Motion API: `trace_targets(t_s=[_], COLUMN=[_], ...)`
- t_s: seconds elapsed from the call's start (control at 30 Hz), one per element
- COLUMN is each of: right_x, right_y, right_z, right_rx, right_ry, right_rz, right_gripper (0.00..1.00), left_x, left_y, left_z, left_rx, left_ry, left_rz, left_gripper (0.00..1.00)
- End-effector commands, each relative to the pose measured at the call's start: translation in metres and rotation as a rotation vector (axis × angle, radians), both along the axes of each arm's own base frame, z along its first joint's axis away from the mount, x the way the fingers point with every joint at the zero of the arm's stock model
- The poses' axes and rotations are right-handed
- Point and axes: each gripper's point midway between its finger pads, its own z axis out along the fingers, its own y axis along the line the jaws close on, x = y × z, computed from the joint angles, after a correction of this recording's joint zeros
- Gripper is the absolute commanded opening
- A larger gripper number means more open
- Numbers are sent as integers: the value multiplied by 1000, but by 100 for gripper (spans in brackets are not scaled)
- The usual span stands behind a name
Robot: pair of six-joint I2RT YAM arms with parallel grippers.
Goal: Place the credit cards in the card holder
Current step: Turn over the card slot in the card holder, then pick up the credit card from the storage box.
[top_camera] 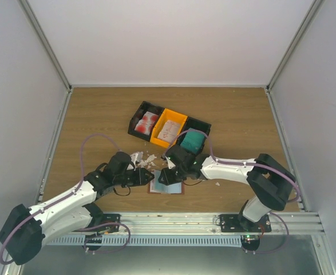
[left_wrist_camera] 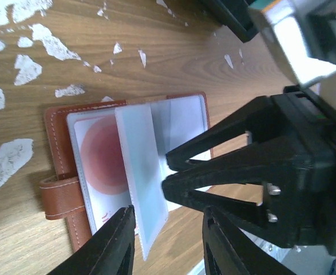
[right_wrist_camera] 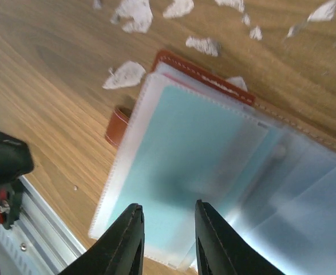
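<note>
The brown leather card holder lies open on the table between both grippers. In the left wrist view a white card with a red blotch sits in its left pocket, and a pale blue sleeve page stands upright. My left gripper is partly open, with that page's lower corner hanging between its fingers. My right gripper is partly open just above a sleeve with a teal card showing through it. Its fingertips touch the upright page. More credit cards lie in the trays.
A black tray, an orange tray with pale cards and a black tray with teal cards stand in a row behind the card holder. White crumbled scraps lie scattered behind it. A metal rail runs along the near edge.
</note>
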Motion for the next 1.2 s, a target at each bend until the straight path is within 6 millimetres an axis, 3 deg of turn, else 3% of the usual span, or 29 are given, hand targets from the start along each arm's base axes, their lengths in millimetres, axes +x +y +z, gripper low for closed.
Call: trace_targets(t_s=[0.0, 0.17, 0.33, 0.53, 0.7, 0.8, 1.0, 1.17], right_x=[-10, -7, 17, 62, 102, 123, 152, 179], right_y=[1, 4, -5, -50, -99, -116, -124, -133], right_z=[-24, -32, 2, 51, 70, 80, 64, 38], right_rx=[-37, -65, -64, -110, -243, -297, -379, -410], right_ry=[34, 39, -81, -271, -381, -426, -431, -384], right_rz=[50, 52, 17, -28, -29, -19, 77, 125], right_gripper=[27, 27, 28, 35, 40, 42, 50, 42], left_x=[0, -3, -5, -3, 4, 7, 22, 46], left_y=[-12, -15, -21, -33, -27, -26, -36, -48], left_z=[2, -10, -14, -19, -34, -38, -22, -13], left_rx=[-62, -56, -68, -83, -12, 11, -21, -57], left_ry=[-24, 13, 28, 54, 84, 90, 49, 43], left_rz=[-55, -81, -114, -162, -116, -105, -93, -45], left_gripper=[35, 34, 35, 35, 34, 34, 41, 42])
